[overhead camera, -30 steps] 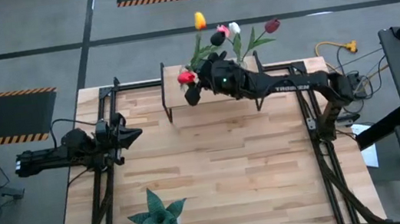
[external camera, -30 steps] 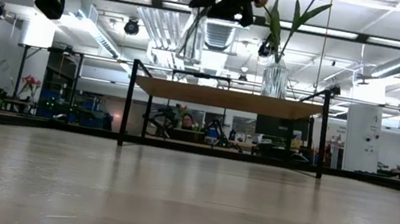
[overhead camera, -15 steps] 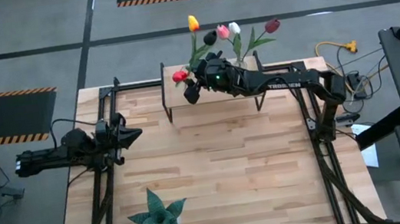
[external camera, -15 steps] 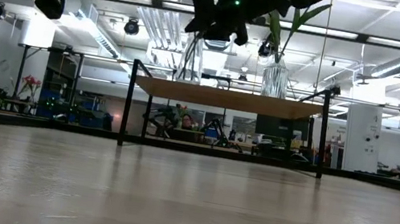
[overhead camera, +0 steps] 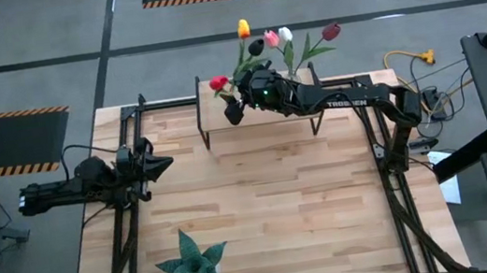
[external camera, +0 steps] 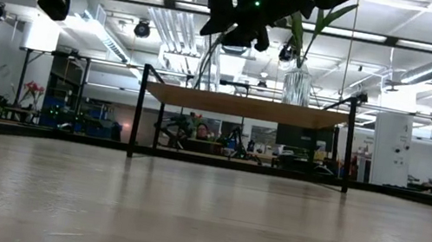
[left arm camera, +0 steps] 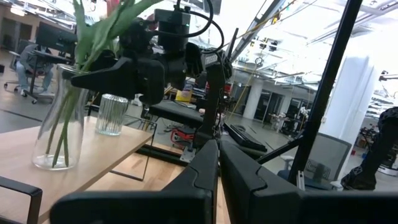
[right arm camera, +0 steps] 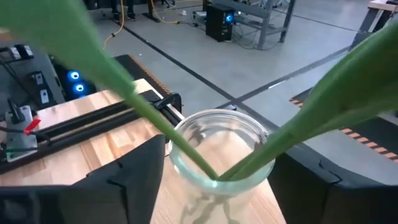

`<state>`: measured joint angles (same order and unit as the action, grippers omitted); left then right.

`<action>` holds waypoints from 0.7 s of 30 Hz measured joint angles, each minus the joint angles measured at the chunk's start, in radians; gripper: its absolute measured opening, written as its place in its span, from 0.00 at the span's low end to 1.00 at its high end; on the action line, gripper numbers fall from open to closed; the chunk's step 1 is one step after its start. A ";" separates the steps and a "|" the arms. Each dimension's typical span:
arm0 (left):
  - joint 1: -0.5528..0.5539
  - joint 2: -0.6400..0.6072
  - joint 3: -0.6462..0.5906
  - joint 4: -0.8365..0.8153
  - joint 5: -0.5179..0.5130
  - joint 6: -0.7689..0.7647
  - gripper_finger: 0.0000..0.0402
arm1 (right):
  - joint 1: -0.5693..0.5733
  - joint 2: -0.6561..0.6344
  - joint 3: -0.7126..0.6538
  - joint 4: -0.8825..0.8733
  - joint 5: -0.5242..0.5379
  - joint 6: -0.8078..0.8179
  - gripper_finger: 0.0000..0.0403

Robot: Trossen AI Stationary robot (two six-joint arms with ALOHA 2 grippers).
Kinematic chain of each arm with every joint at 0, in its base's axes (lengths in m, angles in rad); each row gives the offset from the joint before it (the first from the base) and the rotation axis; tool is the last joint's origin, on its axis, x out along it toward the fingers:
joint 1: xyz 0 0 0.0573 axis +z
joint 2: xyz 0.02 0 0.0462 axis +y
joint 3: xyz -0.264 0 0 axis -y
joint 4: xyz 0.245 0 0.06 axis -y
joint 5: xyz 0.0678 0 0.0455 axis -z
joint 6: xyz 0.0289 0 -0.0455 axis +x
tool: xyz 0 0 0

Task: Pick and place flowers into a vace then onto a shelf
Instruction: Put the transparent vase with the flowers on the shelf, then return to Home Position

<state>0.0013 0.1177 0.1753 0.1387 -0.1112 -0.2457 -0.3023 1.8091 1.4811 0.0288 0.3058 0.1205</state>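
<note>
Grey concrete floor (overhead camera: 44,50) with hazard-striped mats is surrounding a plank tabletop (overhead camera: 263,209), and the low view is looking across those planks into a bright workshop with ceiling ducts and lamps. A spiky teal plant (overhead camera: 190,262) is lying near the table's front edge.

At the table's far edge the shelf (overhead camera: 259,108), a small light-wood board on thin black legs, is standing with its long side running across the table. Two glass vases are sitting on it: a smooth jar (left arm camera: 60,124) towards the left end and a ribbed vase (external camera: 296,87) towards the right.

The flowers (overhead camera: 271,48) are standing in these vases, stems roughly upright and leaning away from the table, so from above the heads are fanning out past the shelf's back edge: yellow-orange, black, white-pink and maroon. A red head (overhead camera: 218,83) is leaning out to the left, over the shelf. In the right wrist view two green stems (right arm camera: 205,155) are crossing down into the jar's mouth.

The right gripper (overhead camera: 237,101) is hovering over the shelf's left part, beside the jar's neck, its fingers (right arm camera: 130,180) spread on either side of the glass rim without touching it, holding nothing.

The left gripper (overhead camera: 158,163) is waiting over the table's left side, fingers pressed together and empty, pointing towards the shelf.
</note>
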 joint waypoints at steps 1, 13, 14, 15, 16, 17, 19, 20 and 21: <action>0.000 0.000 0.000 0.000 0.000 0.000 0.00 | 0.000 0.000 0.000 0.000 0.000 0.000 0.63; 0.000 0.000 0.000 0.000 0.000 0.000 0.00 | 0.001 -0.004 0.004 -0.006 0.001 -0.022 0.88; 0.000 0.000 0.000 0.000 0.000 0.000 0.00 | 0.001 -0.008 0.004 -0.012 0.001 -0.023 0.90; 0.000 0.000 0.000 0.000 0.001 0.000 0.00 | 0.001 -0.015 0.004 -0.025 0.001 -0.015 0.91; 0.000 0.000 0.000 0.000 0.001 0.000 0.00 | 0.002 -0.023 0.004 -0.050 0.001 -0.003 0.91; 0.000 0.000 0.000 0.000 0.004 0.000 0.00 | 0.002 -0.032 0.004 -0.077 0.006 -0.003 0.91; 0.000 -0.001 0.000 0.000 0.005 0.000 0.00 | 0.003 -0.055 -0.008 -0.107 0.012 -0.027 0.91; 0.000 -0.001 0.000 0.000 0.005 0.000 0.00 | 0.004 -0.067 -0.018 -0.107 0.011 -0.044 0.91; 0.000 -0.001 0.000 0.000 0.005 0.000 0.00 | 0.006 -0.078 -0.027 -0.100 0.011 -0.056 0.90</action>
<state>0.0017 0.1163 0.1753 0.1387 -0.1062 -0.2456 -0.2963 1.7308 1.4543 -0.0712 0.3171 0.0641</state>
